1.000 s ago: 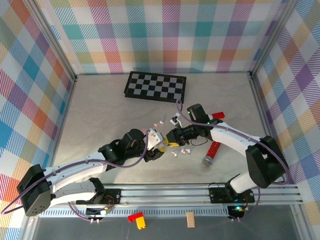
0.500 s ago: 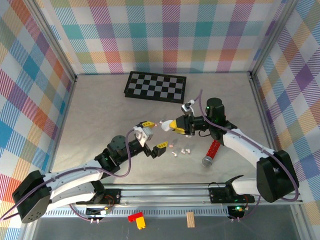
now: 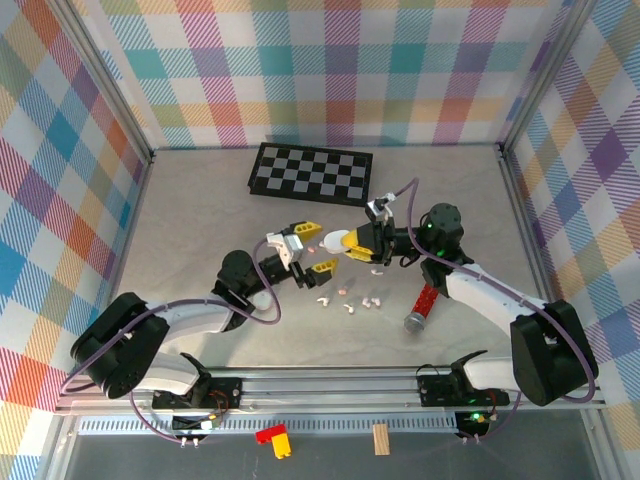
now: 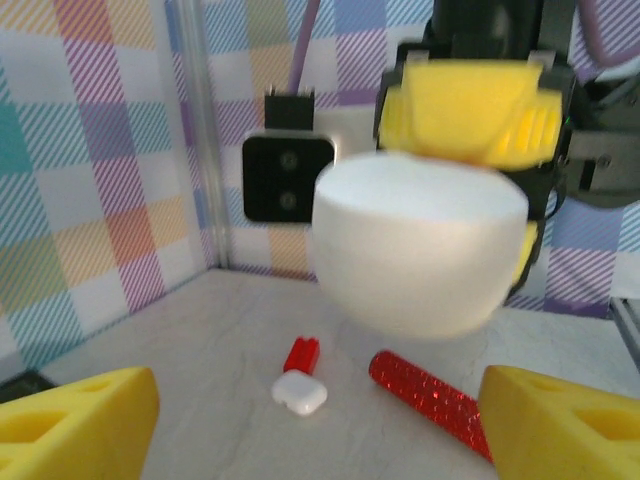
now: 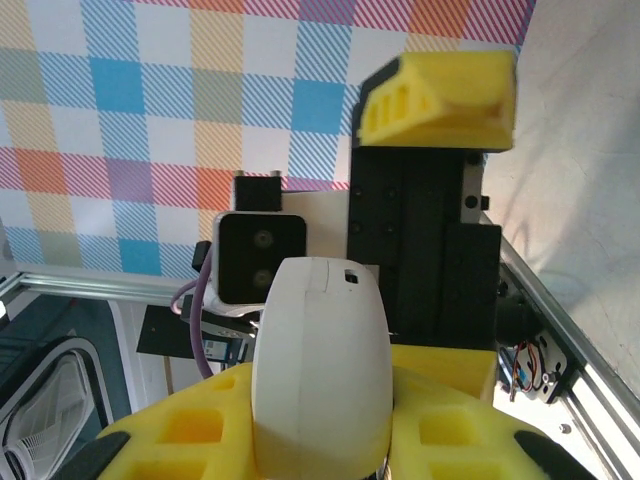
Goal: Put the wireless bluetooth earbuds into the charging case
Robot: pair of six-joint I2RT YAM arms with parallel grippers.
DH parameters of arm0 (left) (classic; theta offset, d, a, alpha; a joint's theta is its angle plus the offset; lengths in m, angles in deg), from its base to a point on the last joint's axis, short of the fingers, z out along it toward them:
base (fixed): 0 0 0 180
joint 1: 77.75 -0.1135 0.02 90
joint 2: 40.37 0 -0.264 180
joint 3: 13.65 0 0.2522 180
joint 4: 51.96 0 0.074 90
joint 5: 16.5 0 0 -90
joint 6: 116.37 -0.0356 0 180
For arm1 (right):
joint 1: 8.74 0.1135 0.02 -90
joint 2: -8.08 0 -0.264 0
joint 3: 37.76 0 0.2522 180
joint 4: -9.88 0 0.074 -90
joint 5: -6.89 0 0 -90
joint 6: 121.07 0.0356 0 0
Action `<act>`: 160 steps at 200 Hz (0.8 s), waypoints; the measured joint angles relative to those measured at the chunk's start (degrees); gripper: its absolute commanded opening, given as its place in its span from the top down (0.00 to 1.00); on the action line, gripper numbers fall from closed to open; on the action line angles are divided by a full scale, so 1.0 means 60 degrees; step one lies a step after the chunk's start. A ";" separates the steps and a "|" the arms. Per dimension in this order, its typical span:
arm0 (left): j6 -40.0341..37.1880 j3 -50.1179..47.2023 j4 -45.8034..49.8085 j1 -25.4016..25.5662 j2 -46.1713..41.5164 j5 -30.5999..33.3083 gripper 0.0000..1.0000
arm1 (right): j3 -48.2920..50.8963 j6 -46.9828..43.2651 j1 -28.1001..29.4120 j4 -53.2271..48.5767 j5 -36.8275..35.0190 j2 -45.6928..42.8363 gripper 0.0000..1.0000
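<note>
My right gripper (image 3: 345, 243) is shut on a white egg-shaped charging case (image 3: 333, 241), held closed above the table. In the right wrist view the case (image 5: 320, 370) stands between the yellow pads (image 5: 190, 435). My left gripper (image 3: 311, 248) faces it, open, with nothing between its fingers. In the left wrist view the case (image 4: 420, 245) hangs just ahead of the left gripper (image 4: 320, 425), apart from it. Several small white earbuds (image 3: 348, 307) lie loose on the table below the grippers, with a pink one (image 3: 345, 289) among them.
A black-and-white chessboard (image 3: 311, 173) lies at the back. A red glitter cylinder (image 3: 424, 303) lies under the right arm. A small white case (image 4: 300, 392) and a red brick (image 4: 301, 354) lie beyond the grippers. Bricks (image 3: 272, 437) and a wooden block (image 3: 380, 438) sit on the front rail.
The grippers were together low over the earbuds; the right one lifted away with the case. The left gripper let go, opened, and rose to face the case.
</note>
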 measured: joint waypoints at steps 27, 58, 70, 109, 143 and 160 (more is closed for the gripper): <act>0.0382 0.0521 -0.0415 -0.0007 0.0131 -0.0805 0.34 | 0.0011 0.0295 0.0000 0.0466 -0.0011 0.0000 1.00; 0.0743 0.0699 -0.0557 -0.0007 0.0229 -0.1348 0.38 | 0.0011 0.0419 0.0000 0.0699 -0.0076 0.0007 1.00; 0.0820 0.0699 -0.0557 -0.0007 0.0251 -0.1453 0.41 | 0.0011 0.0463 0.0000 0.0747 -0.0080 0.0011 1.00; 0.1005 0.0729 -0.0561 -0.0007 0.0277 -0.1552 0.45 | 0.0011 0.0608 0.0000 0.0911 -0.0080 0.0073 1.00; 0.1045 0.0812 -0.0572 -0.0007 0.0346 -0.1548 0.50 | 0.0011 0.0637 0.0000 0.0936 -0.0076 0.0073 1.00; 0.1089 0.0845 -0.0572 -0.0007 0.0372 -0.1541 0.53 | 0.0011 0.0637 0.0000 0.0943 -0.0069 0.0073 1.00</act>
